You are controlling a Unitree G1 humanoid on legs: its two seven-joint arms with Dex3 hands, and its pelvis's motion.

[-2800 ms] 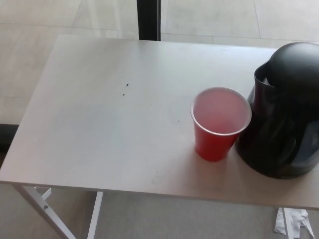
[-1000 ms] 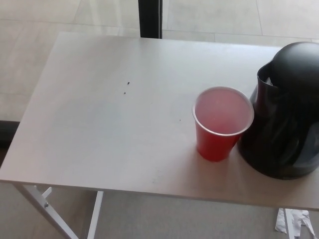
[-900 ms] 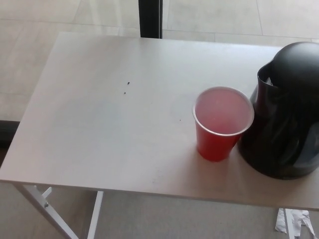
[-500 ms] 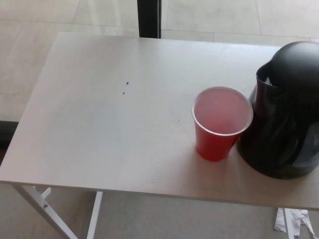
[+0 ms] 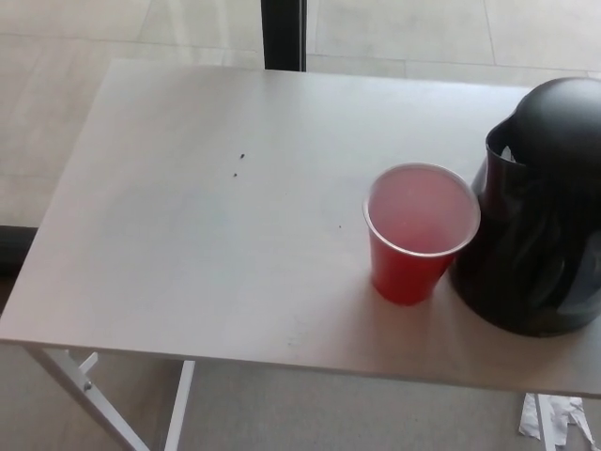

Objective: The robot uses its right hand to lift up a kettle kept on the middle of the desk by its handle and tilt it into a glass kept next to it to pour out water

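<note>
Fingers: none showing; neither hand is appearing in the head view, so their state cannot be told. Kettle (image 5: 542,211): black, sitting upright at the right edge of the bench (image 5: 207,225), partly running out of view, handle not visible. Red cup (image 5: 420,232): standing upright just beside the kettle on its left, apparently touching it. Step in hand, by judgement: reaching for the handle. Advice: approaching from the right, away from the cup, and lifting clear before tilting the spout over the rim.

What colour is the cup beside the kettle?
Red outside, pale inside, seen in the head view: cup, kettle.
</note>
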